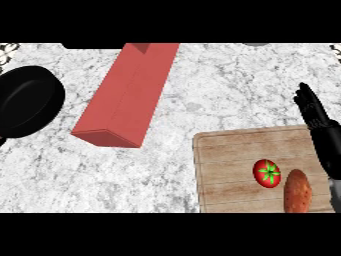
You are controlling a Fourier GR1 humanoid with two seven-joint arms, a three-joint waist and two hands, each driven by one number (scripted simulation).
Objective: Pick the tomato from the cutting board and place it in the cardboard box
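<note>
The tomato (267, 173) is showing as a small, glossy red round with a green star-shaped stalk on top, and it is lying on the wooden cutting board (232, 155) at the lower right of the marble worktop (225, 85). A brownish-orange oblong food item (298, 191) is lying just beside it, cut off by the frame's lower edge. The right hand (315, 112) is hovering at the board's right edge, fingers straight and holding nothing. The long red box (129, 92) is lying well apart, its far end running out of view. A black pan (19, 101) is sitting at the left. The left hand is partly showing at the far left edge.
</note>
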